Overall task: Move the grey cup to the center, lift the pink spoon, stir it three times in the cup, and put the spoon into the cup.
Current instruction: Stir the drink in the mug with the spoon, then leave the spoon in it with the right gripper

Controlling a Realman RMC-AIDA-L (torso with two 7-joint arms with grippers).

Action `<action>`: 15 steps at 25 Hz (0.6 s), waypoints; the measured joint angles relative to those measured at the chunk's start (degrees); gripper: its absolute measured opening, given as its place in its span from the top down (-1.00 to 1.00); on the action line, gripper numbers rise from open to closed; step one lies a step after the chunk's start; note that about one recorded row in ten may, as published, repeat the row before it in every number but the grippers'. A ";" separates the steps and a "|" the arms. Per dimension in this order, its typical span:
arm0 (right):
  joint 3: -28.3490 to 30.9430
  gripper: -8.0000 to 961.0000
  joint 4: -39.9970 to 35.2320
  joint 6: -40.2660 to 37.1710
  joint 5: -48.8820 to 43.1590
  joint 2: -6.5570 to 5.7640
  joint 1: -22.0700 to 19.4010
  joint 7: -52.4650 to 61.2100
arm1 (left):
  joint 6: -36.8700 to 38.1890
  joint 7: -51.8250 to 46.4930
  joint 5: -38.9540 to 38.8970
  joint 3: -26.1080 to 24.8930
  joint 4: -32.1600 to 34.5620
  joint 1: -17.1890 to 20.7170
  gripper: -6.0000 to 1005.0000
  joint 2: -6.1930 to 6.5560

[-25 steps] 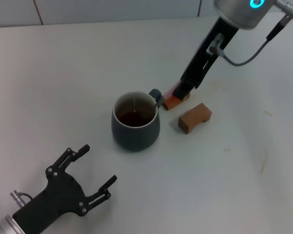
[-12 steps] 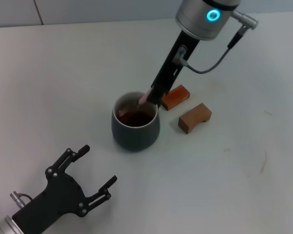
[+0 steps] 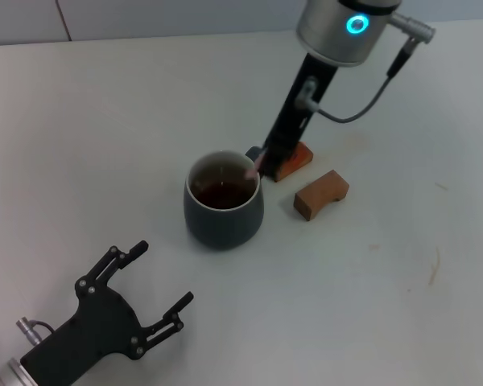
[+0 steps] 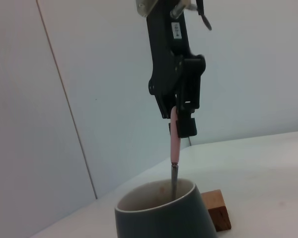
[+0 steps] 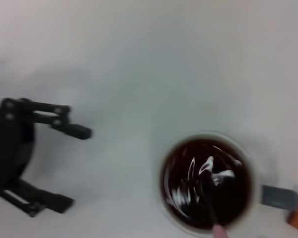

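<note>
The grey cup (image 3: 223,211) stands mid-table with dark reddish-brown liquid inside. My right gripper (image 3: 266,165) is shut on the pink spoon (image 3: 253,170) and holds it upright over the cup's right rim, by the handle. In the left wrist view the pink spoon (image 4: 174,144) hangs from the right gripper (image 4: 181,121) and its metal end dips into the grey cup (image 4: 164,214). The right wrist view looks down on the rippled liquid in the cup (image 5: 206,181), with the spoon (image 5: 212,207) in it. My left gripper (image 3: 149,293) is open and empty at the front left.
Two brown wooden blocks lie right of the cup: one (image 3: 293,160) partly behind the right arm, the other (image 3: 321,194) nearer the front. A grey wall panel runs along the table's far edge.
My right gripper brought the spoon from the wooden blocks to the cup, dipped it in, then shifted it from the cup's middle toward the right rim. The left arm has not moved.
</note>
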 joint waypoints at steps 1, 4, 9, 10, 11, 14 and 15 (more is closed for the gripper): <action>-0.06 0.73 0.17 0.17 0.78 0.02 0.22 -0.15 | 0.00 0.00 0.00 0.00 -0.01 -0.02 -0.71 -0.01; -0.13 0.73 1.96 2.57 2.51 -0.06 1.33 -0.47 | 0.00 0.00 0.00 -0.01 -0.06 -0.07 -0.71 -0.03; -0.16 0.73 3.37 5.68 0.06 -0.29 1.90 -0.53 | 0.52 0.01 0.00 -0.04 -0.12 0.15 -0.71 -0.04; -0.17 0.73 3.50 5.65 -0.94 -0.30 2.02 -0.52 | 0.63 0.01 0.00 -0.03 -0.12 0.17 -0.71 -0.03; -0.18 0.73 3.55 5.49 -1.83 -0.31 2.09 -0.48 | 0.72 0.01 0.00 -0.03 -0.12 0.17 -0.71 -0.02; -0.19 0.73 3.64 3.77 -2.59 -0.31 2.09 -0.32 | 0.80 0.02 0.00 -0.10 -0.12 0.17 -0.71 0.02; -0.20 0.73 3.66 2.66 -2.40 -0.25 2.09 -0.32 | 0.80 0.02 0.00 -0.11 -0.12 0.16 -0.71 0.02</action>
